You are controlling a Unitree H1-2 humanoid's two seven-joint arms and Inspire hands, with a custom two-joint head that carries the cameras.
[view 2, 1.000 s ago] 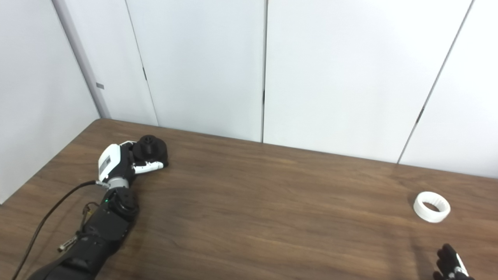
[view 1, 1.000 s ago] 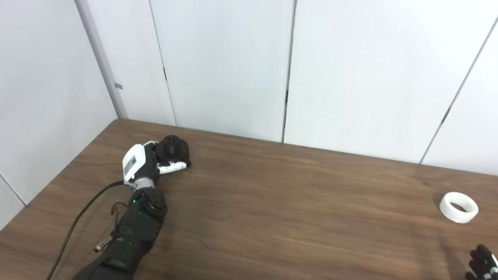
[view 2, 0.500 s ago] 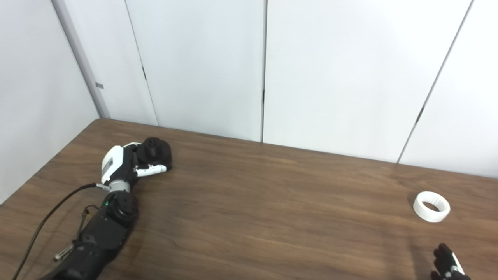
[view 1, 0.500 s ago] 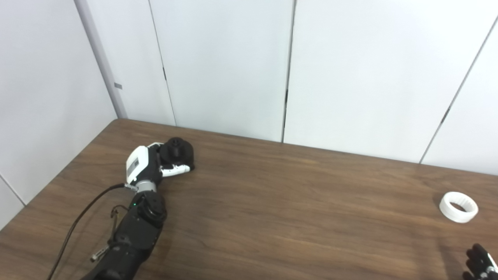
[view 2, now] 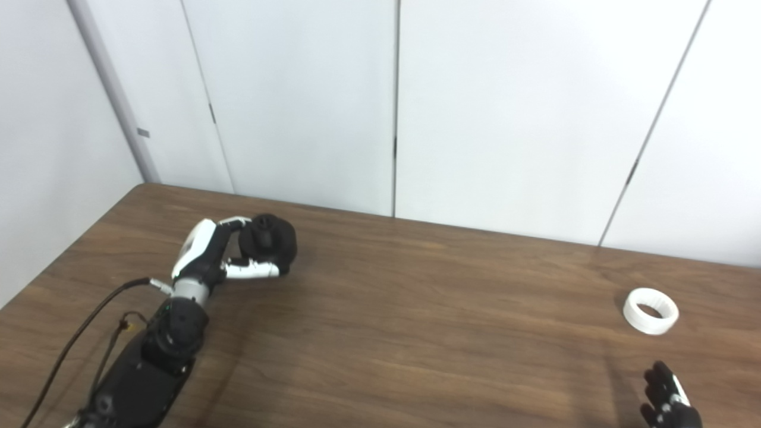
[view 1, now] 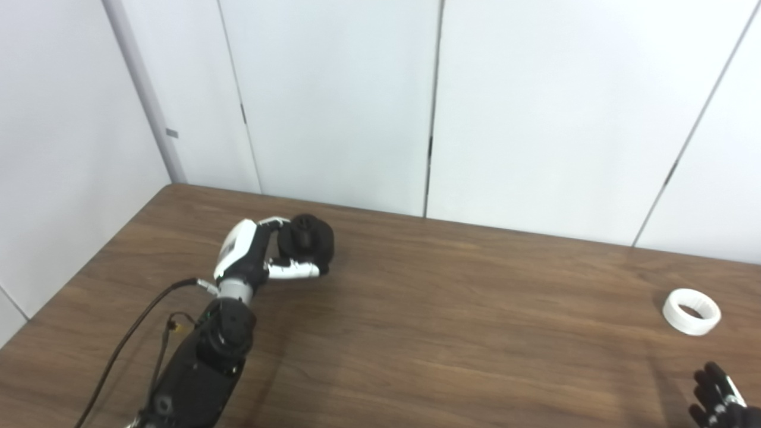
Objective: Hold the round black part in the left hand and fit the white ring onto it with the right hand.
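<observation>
I have the left hand (view 1: 255,258) wrapped around the round black part (view 1: 307,242), thumb underneath and fingers over the top, so its face is free to take a ring. I judge it is lifted just clear of the desk (view 1: 452,333). The white ring (view 1: 691,311) lies flat far off on the right, near my right hand (view 1: 716,401), which sits at the frame's edge empty with fingers spread, placed for the pickup.
</observation>
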